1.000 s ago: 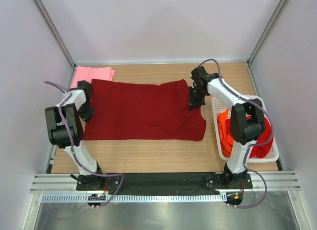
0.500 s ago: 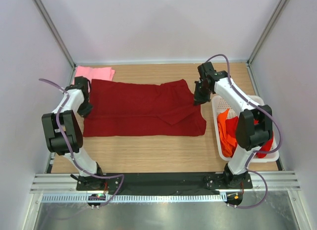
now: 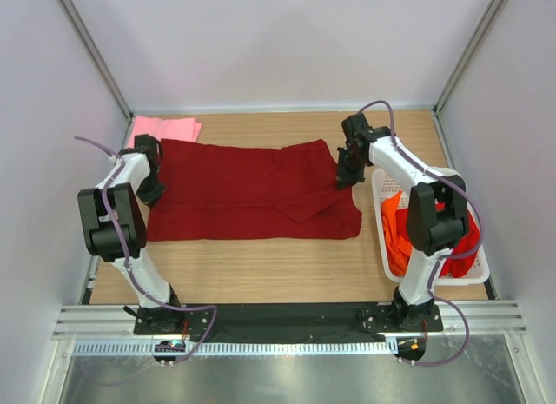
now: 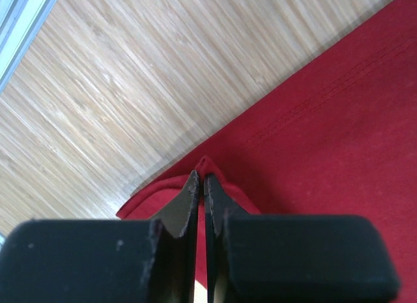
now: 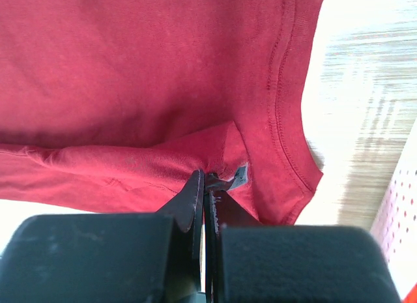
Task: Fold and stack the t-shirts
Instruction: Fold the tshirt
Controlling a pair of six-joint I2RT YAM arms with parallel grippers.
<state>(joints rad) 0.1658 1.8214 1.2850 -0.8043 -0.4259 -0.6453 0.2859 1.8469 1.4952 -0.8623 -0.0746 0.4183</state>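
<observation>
Bright, even light; wrist cams soft up close.
Top view: diffuse, only faint soft shadows on table [image 3: 261, 265]. Right wrist: table blown out near-white at right. Maroon t-shirt [image 4: 326, 153] stitching sharp in both wrist views; left claw [image 4: 202, 178] & right claw [image 5: 203, 182] dark, out of focus at btm.

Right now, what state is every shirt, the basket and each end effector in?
maroon t-shirt: partly folded over lengthwise, held at both ends
pink t-shirt: folded, far-left corner
basket: upright, holding two shirts
orange t-shirt: crumpled in basket
bright red t-shirt: crumpled in basket
left end effector: shut on maroon t-shirt
right end effector: shut on maroon t-shirt
</observation>
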